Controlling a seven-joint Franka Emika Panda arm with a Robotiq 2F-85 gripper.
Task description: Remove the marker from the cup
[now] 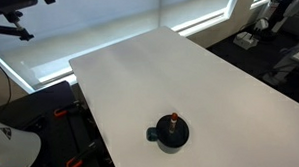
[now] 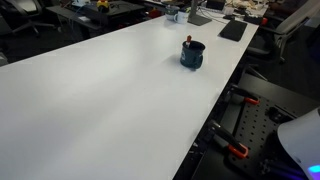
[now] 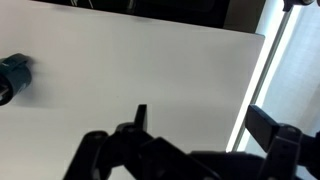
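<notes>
Marker (image 1: pixel 174 120) looks light, thin and hard, and maybe a bit slippery, so I think a soft pinch on the red top that sticks up would work best. Closest to the wrist camera, the gripper (image 3: pixel 200 118) is spread wide with nothing in it. Past it is bare desk (image 3: pixel 130 60). Farther off sits the cup (image 1: pixel 169 135), nearer the long desk edge with the orange clamps (image 2: pixel 236 150). It holds the marker, standing up. I cannot see anything else inside.

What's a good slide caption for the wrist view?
Open gripper over a white table, the dark cup at the frame's left edge.
</notes>
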